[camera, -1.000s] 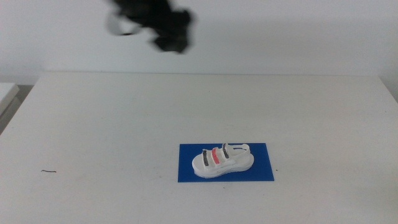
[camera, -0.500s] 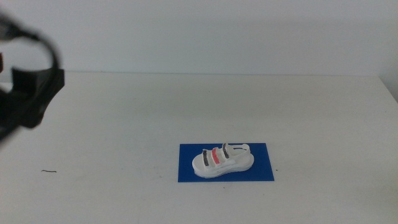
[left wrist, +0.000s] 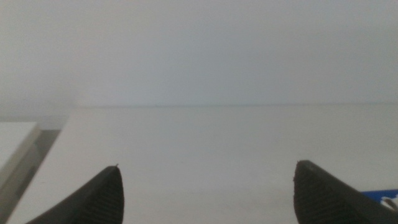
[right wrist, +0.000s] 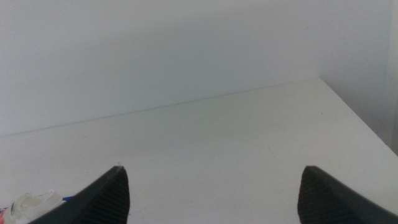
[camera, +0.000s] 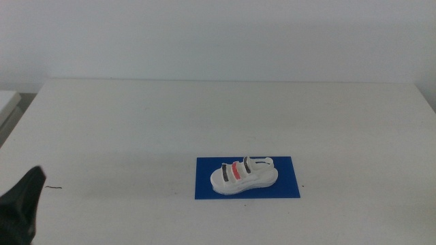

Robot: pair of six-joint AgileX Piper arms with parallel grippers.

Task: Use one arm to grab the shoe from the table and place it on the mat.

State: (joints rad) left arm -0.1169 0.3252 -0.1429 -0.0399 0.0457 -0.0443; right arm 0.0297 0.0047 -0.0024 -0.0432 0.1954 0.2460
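The white shoe [camera: 244, 176] with two dark grey straps and one red strap lies on its sole on the blue mat [camera: 286, 187], in the near middle of the white table [camera: 136, 122]. My left gripper [camera: 19, 207] is a dark shape at the table's near left corner, far from the shoe. In the left wrist view its jaws stand wide apart and empty, with a corner of the mat [left wrist: 379, 194] showing. My right gripper [right wrist: 211, 168] is open and empty and out of the middle view. Its wrist view shows the shoe's end [right wrist: 31, 205].
A small dark speck [camera: 53, 187] lies on the table near the left gripper. A low white surface [camera: 7, 102] sits beyond the table's left edge. A plain white wall stands behind the table.
The left arm has swung from above the table's far side, down the left side, to the near left corner. The shoe and mat have not moved.
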